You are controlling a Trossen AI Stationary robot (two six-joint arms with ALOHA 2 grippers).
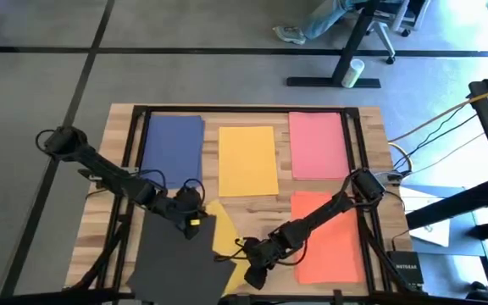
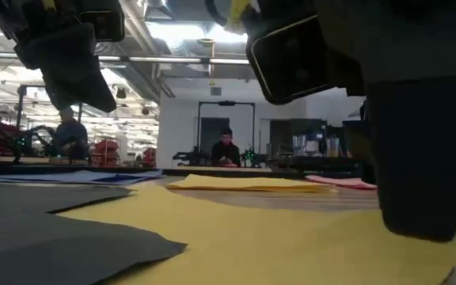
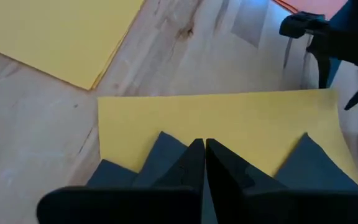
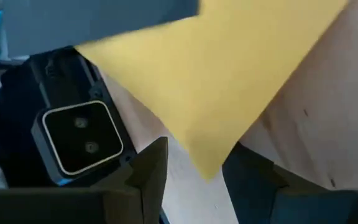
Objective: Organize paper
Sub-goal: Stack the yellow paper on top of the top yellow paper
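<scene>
Coloured sheets lie flat on the wooden table: blue (image 1: 172,144), yellow (image 1: 246,159) and pink (image 1: 318,144) along the far side, and orange (image 1: 329,233) at the near right. A dark grey sheet (image 1: 180,258) at the near left overlaps a second yellow sheet (image 1: 223,227). My left gripper (image 1: 195,222) is shut over the dark sheet's far edge (image 3: 166,152). My right gripper (image 1: 251,269) is open at the second yellow sheet's near corner (image 4: 207,168), which points between its two fingers. My left gripper's shut fingertips (image 3: 194,152) hover at the dark sheet's far edge, coming from the table's left; I cannot tell whether they touch it. My right gripper has one finger (image 2: 426,174) low over the yellow sheet (image 2: 291,229); I cannot tell whether it touches the paper.
A black frame (image 1: 134,127) runs around the table top. Cables (image 1: 435,127) and a dark stand are to the table's right. A white cup (image 1: 356,72), a desk leg and a person's legs (image 1: 320,21) lie beyond the far edge. A person (image 2: 226,150) sits far off.
</scene>
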